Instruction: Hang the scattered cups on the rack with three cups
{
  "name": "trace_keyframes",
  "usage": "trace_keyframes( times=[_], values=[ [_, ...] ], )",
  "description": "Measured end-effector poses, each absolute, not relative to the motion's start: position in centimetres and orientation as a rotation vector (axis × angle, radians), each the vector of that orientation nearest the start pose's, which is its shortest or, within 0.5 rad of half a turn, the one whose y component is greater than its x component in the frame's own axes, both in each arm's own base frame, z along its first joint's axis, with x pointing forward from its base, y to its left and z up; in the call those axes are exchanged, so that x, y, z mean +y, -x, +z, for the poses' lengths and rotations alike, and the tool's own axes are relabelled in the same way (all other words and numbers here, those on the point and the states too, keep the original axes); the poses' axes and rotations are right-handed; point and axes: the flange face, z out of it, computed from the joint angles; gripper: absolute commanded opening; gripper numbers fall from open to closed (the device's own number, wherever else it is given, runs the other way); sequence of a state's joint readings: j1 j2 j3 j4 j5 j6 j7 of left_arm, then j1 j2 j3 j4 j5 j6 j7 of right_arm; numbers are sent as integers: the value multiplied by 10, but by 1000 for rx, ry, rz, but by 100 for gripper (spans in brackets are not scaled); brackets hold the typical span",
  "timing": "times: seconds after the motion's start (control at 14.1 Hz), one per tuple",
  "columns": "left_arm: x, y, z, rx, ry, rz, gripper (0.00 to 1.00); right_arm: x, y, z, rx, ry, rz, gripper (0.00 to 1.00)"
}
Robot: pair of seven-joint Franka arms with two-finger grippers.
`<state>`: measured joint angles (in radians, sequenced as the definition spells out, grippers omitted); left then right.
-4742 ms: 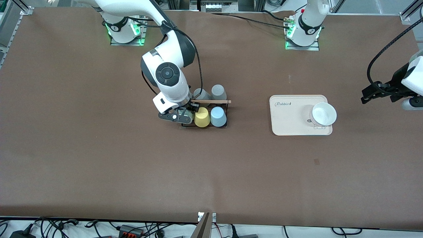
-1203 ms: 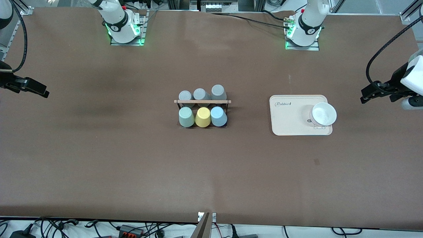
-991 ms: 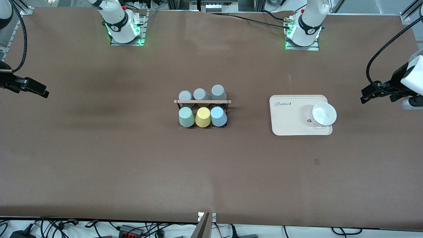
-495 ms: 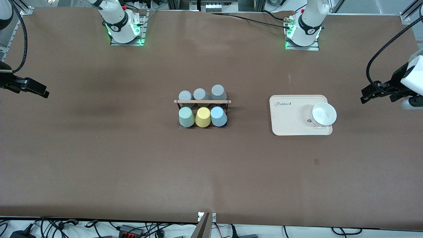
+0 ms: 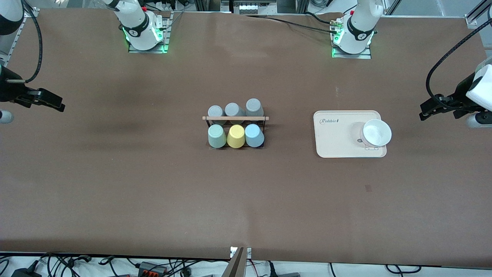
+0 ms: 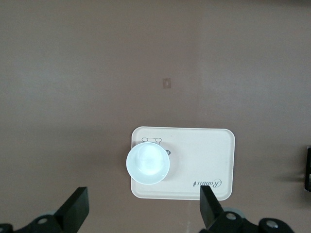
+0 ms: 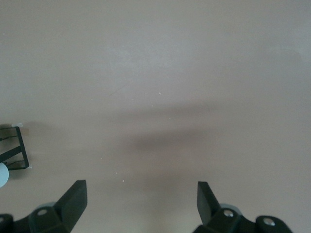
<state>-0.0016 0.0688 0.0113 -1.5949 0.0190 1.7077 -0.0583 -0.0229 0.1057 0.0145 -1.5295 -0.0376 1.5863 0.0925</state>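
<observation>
Right gripper (image 7: 138, 204) hangs high over bare table at the right arm's end, fingers (image 7: 73, 199) spread wide, nothing between them. In the front view it (image 5: 54, 104) sits at the very edge of the picture, well apart from everything else. Left gripper (image 6: 143, 213) hangs over the left arm's end, fingers (image 6: 75, 211) just as wide and empty; from the front it (image 5: 428, 109) shows near the edge.

Out to the middle of the table: the rack (image 5: 235, 118), black wire with a wooden rod along the top. On its side nearer the front camera, three cups in a row, bottoms up: the green cup (image 5: 216, 135) toward the right arm's end, the yellow cup (image 5: 235, 135) in the middle, the blue cup (image 5: 253, 135) toward the left arm's end, each touching its neighbour. On the farther side of the rod, three grey cups (image 5: 233, 109).

Toward the left arm's end, well apart from the rack, a cream tray (image 5: 336, 140) lies flat with a white bowl (image 5: 376, 132) on it; the left wrist view looks down on the tray (image 6: 204, 155) and bowl (image 6: 147, 162).
</observation>
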Motion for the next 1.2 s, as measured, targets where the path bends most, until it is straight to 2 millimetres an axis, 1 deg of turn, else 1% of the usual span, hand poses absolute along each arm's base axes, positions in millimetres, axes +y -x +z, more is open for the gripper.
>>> trace_keyframes(
  times=[0.21,0.42,1.2],
  values=[
    [7,-587,586,-103,3121,-70,100,-10,-586,584,149,3177,78,100],
    [7,-587,586,-103,3121,-70,100,-12,-586,584,98,3183,79,100],
    [7,-587,586,-103,3121,-70,100,-16,-587,583,109,3183,82,100]
  ],
)
